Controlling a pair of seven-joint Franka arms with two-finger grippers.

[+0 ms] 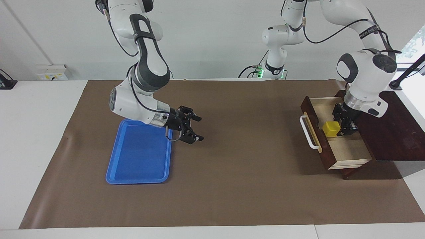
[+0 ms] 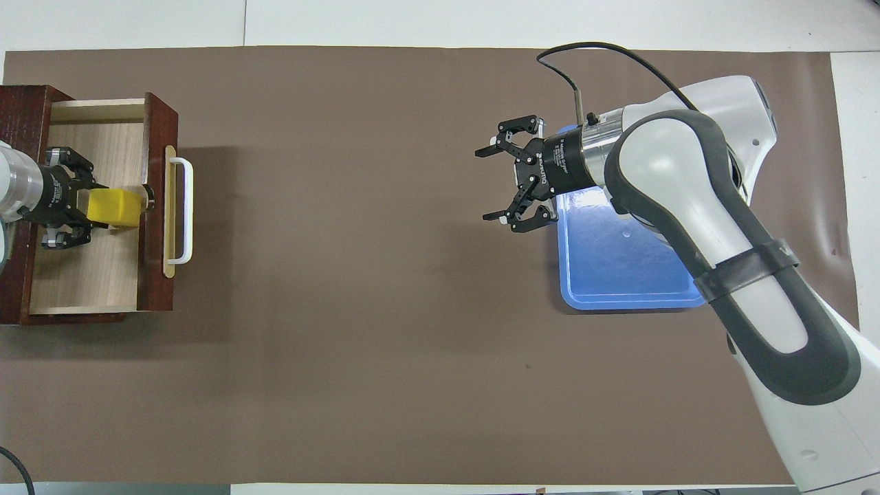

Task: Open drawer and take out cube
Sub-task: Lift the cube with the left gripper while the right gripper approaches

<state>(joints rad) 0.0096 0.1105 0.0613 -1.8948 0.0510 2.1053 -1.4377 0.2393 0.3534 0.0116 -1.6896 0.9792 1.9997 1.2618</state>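
Observation:
The dark brown drawer (image 1: pixel 323 149) is pulled open at the left arm's end of the table, showing its pale wood interior; its white bar handle (image 1: pixel 307 131) faces the table's middle. It also shows in the overhead view (image 2: pixel 159 124). My left gripper (image 1: pixel 340 127) reaches down into the drawer and is shut on the yellow cube (image 1: pixel 331 128), held just inside the drawer's front panel, seemingly a little above the floor. In the overhead view the left gripper (image 2: pixel 93 206) grips the cube (image 2: pixel 117 207) by one end. My right gripper (image 1: pixel 201 128) waits, open and empty, above the mat.
A flat blue tray (image 1: pixel 139 156) lies on the brown mat toward the right arm's end; the right gripper (image 2: pixel 482 184) hovers beside the tray (image 2: pixel 619 268), toward the table's middle. The drawer's dark cabinet (image 1: pixel 391 132) stands at the table's end.

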